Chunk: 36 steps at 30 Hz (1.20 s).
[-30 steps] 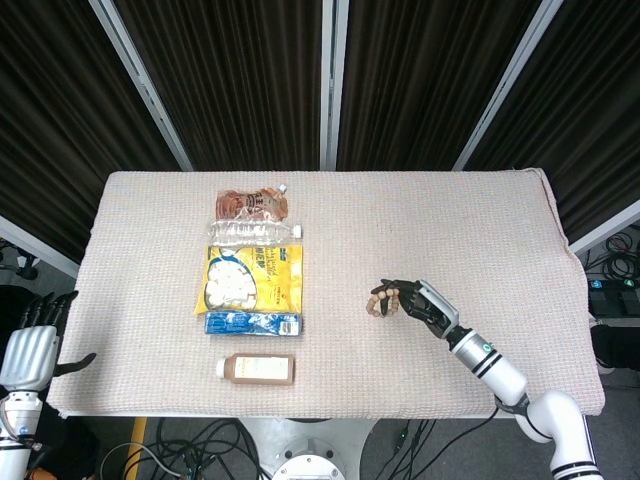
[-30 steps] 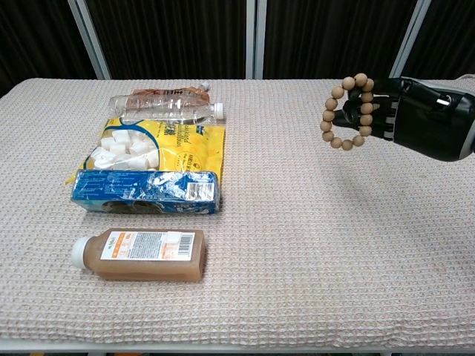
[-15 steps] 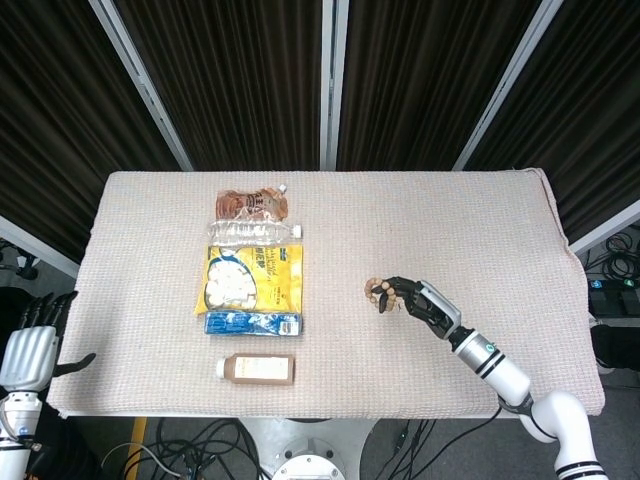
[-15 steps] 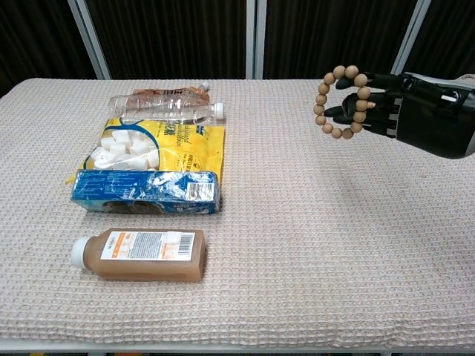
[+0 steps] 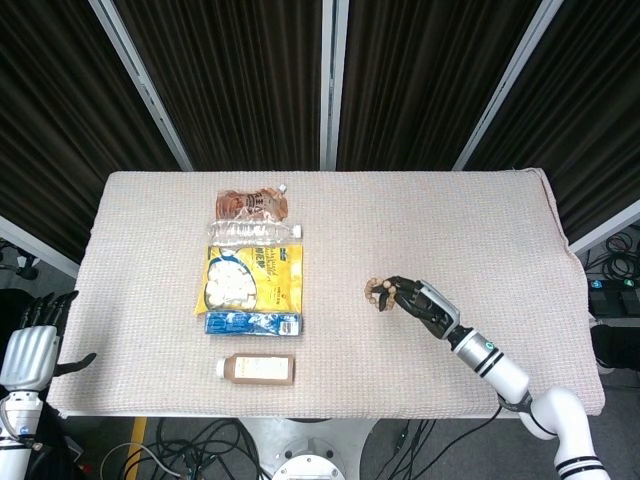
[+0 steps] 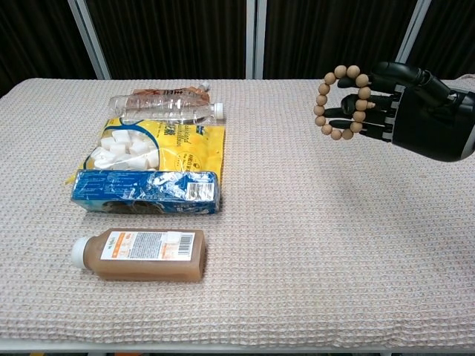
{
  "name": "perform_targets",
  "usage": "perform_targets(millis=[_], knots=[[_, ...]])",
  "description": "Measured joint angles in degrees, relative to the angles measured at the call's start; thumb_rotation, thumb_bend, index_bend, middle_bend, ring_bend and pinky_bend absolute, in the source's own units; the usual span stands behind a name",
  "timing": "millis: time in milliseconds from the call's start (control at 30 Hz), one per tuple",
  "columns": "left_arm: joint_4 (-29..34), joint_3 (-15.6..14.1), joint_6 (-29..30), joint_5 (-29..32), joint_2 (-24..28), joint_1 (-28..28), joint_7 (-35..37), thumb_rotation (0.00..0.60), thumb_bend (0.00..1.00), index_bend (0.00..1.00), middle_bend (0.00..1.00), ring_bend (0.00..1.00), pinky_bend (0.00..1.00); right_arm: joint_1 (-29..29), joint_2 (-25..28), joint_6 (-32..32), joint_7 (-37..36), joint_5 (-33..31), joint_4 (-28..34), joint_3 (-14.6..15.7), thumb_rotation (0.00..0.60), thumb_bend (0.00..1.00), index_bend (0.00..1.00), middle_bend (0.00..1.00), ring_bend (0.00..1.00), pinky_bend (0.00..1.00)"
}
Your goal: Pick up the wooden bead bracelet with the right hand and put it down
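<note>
The wooden bead bracelet (image 6: 340, 101) is a ring of round tan beads, hanging in the air above the right half of the table. My right hand (image 6: 415, 111), black, holds it on its fingertips, with the loop draped over the extended fingers. From the head view the bracelet (image 5: 377, 292) shows as a small tan cluster at the tip of the right hand (image 5: 422, 303). My left hand (image 5: 32, 345) hangs off the table's left edge, fingers apart, holding nothing.
On the left half of the beige cloth lie a brown pouch (image 5: 251, 204), a clear water bottle (image 6: 165, 108), a yellow marshmallow bag (image 6: 152, 150), a blue packet (image 6: 144, 190) and a brown drink bottle (image 6: 140, 255). Black curtains stand behind the table.
The right hand has carried the bracelet up and a little leftward over the second. In the last half second its thumb has lifted while the bracelet stays on the fingers.
</note>
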State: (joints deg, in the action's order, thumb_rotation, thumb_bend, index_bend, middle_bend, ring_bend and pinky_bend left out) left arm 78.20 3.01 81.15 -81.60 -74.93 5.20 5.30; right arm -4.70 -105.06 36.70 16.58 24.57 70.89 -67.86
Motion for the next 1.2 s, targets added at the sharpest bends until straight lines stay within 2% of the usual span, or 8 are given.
perform_targets(millis=[67, 133, 500, 633, 800, 900, 1067, 1200], knots=[[0.0, 0.0, -0.2, 0.0, 0.0, 0.1, -0.1, 0.6, 0.0, 0.1, 0.13, 0.03, 0.06, 0.3, -0.2, 0.1, 0.8, 0.1, 0.0, -0.1, 0.375, 0.61, 0.5, 0.57, 0.23, 0.0], [0.0, 0.0, -0.2, 0.0, 0.0, 0.1, -0.1, 0.6, 0.0, 0.1, 0.13, 0.03, 0.06, 0.5, -0.4, 0.2, 1.7, 0.2, 0.0, -0.2, 0.373, 0.64, 0.51, 0.57, 0.24, 0.0], [0.0, 0.1, -0.3, 0.2, 0.0, 0.2, -0.2, 0.6, 0.0, 0.1, 0.13, 0.03, 0.06, 1.5, -1.6, 0.3, 5.5, 0.8, -0.1, -1.0, 0.373, 0.66, 0.54, 0.58, 0.24, 0.0], [0.0, 0.2, -0.3, 0.2, 0.0, 0.2, -0.1, 0.6, 0.0, 0.1, 0.13, 0.03, 0.06, 1.7, -1.6, 0.5, 6.0, 0.8, -0.1, -1.1, 0.37, 0.75, 0.55, 0.6, 0.24, 0.0], [0.0, 0.2, -0.1, 0.1, -0.1, 0.2, 0.0, 0.6, 0.0, 0.1, 0.13, 0.03, 0.06, 2.0, -1.5, 1.0, 6.9, 1.0, 0.2, -1.4, 0.372, 0.95, 0.56, 0.6, 0.24, 0.0], [0.0, 0.1, -0.1, 0.0, -0.1, 0.2, 0.0, 0.6, 0.0, 0.1, 0.13, 0.03, 0.06, 2.2, -1.3, 1.3, 7.7, 1.1, 0.4, -1.5, 0.377, 1.0, 0.56, 0.6, 0.24, 0.0], [-0.1, 0.0, 0.1, -0.1, -0.1, 0.0, 0.3, 0.6, 0.0, 0.1, 0.13, 0.03, 0.06, 2.3, -0.6, 1.7, 8.2, 1.4, 0.7, -1.7, 0.408, 1.0, 0.52, 0.56, 0.23, 0.0], [-0.1, 0.0, 0.2, -0.3, -0.1, 0.0, 0.4, 0.6, 0.0, 0.1, 0.13, 0.03, 0.06, 2.4, -0.5, 1.9, 8.4, 1.0, 0.8, -2.1, 0.37, 0.95, 0.45, 0.55, 0.22, 0.0]])
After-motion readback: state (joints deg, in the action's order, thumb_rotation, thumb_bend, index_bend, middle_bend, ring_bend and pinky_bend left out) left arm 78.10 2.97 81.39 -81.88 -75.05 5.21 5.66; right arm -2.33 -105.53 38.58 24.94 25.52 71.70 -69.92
